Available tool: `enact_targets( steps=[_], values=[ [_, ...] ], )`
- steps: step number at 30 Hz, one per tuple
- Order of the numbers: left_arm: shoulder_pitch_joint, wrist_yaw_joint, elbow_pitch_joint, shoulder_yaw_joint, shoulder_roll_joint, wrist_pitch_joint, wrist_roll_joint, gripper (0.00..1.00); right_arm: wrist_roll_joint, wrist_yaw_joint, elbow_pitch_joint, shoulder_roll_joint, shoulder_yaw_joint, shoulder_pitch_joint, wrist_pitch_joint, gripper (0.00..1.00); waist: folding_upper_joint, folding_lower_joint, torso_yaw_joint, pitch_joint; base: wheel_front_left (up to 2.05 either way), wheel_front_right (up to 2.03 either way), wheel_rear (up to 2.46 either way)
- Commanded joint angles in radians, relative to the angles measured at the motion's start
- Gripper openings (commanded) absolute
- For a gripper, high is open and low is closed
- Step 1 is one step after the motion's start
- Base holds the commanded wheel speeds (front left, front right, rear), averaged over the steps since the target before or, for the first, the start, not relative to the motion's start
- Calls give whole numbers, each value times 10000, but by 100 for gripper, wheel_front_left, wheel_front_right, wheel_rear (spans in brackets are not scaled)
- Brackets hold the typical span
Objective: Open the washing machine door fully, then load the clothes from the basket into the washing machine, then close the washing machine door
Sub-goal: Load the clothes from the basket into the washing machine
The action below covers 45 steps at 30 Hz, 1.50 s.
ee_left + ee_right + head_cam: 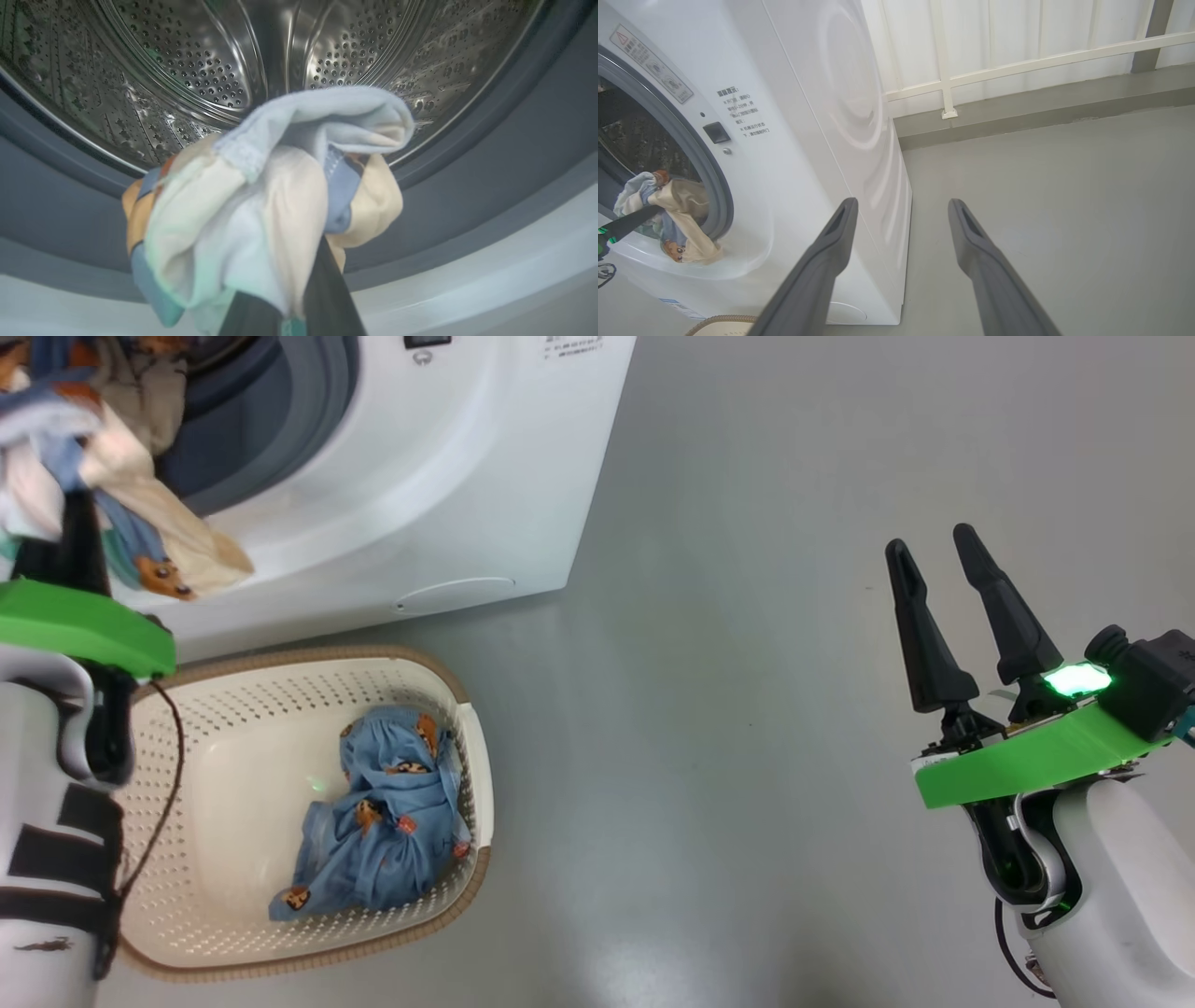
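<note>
The left jaws were clenched on clothes point(261, 200) at the washer point(420, 476) mouth. The drum point(210, 60) lay straight ahead, upper frame. One garment point(383, 821) lay in the basket point(233, 728), lower centre, nearer the left arm. The right jaws stood released, empty.

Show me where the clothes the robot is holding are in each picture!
Head view: the held clothes are top left, by the washing machine mouth.
Left wrist view: the clothes sit in the middle, before the steel drum.
Right wrist view: they are at the left, at the machine's mouth.
Shared landmark: the grey rubber seal.
</note>
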Motion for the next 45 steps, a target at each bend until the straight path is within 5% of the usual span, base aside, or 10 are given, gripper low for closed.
enact_targets(
  steps=[1, 17, 34, 36, 37, 45],
  values=[
    [-197, 76, -410, 233, 540, 111, 90, 0, -34, 46, -210, -76, 127, 363, -80, 100, 0, 1, -54, -8, 0, 0, 0],
    [-3444, 584, -438, 339, 1557, 2320, 30, 0, -50, 46, -525, 60, -39, 52, -80, 100, 0, 1, -871, 1826, 0, 0, 0],
    [-6652, 712, 1412, -261, 2161, 2572, 750, 0, -161, 46, -642, 277, -3, -285, -80, 100, 0, 1, -1532, 2836, 0, 0, 0],
    [-6850, 822, 1729, -381, 2144, 2758, 851, 88, -166, 46, -605, 305, 36, -303, -80, 100, 0, 1, -1530, 2774, 0, 0, 0],
    [-6924, 865, 1949, -417, 2113, 3008, 845, 100, -164, 46, -594, 317, 67, -315, -80, 100, 0, 1, -1530, 2734, 0, 0, 0],
    [-7148, 1059, 3090, -550, 2097, 4254, 749, 100, -148, 46, -460, 302, 145, -279, -80, 100, 0, 1, -1456, 2223, 0, 0, 0]
  ],
)
